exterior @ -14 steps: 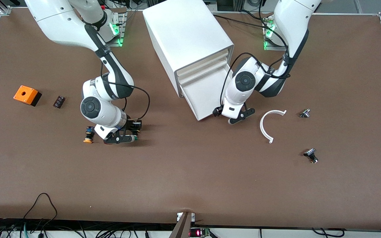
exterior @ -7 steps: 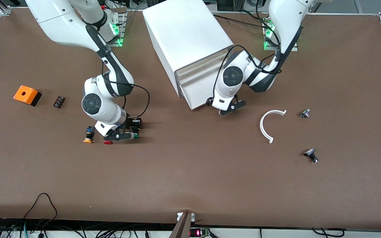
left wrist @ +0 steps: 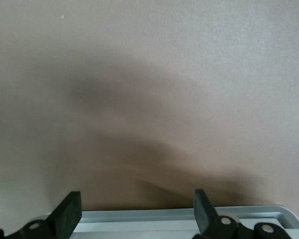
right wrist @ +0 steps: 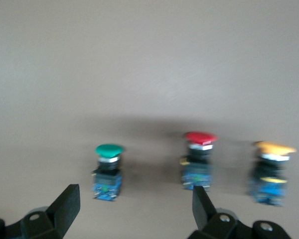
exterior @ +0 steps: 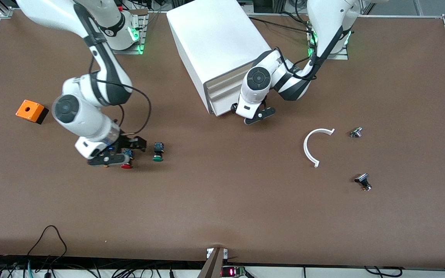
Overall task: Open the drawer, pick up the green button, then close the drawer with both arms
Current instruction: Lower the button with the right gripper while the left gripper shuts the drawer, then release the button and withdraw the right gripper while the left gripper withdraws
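In the front view the cabinet (exterior: 218,42) stands at about 12 o'clock of the table, and the drawer (exterior: 224,104) is the lowest of its stack, with its front almost level with the fronts above it. I cannot tell whether it is fully home. The left gripper (exterior: 247,112) is directly at this front, with its jaws wide apart and nothing between them. I judge it is placed there to push the plain front, because there is no handle to pinch. The button (exterior: 158,151) lies on the bare table at about 8 o'clock from the cabinet, on its side with the green cap toward the camera. It is free of any finger, so I judge the taking step is finished. At 9 o'clock from it, just beside it, is the right gripper (exterior: 108,159), well above the red-capped button (exterior: 126,166), jaws spread and empty. In the left wrist view the left gripper (left wrist: 135,214) shows two separated fingers, and the pale drawer rim (left wrist: 189,216) runs between them over the brown table. In the right wrist view the right gripper (right wrist: 132,209) is also open. The button (right wrist: 108,169), the red-capped button (right wrist: 199,159) and the orange-capped button (right wrist: 271,169) lie in one row, apart from each other, all caps pointing the same way, probably to keep them easy to separate.
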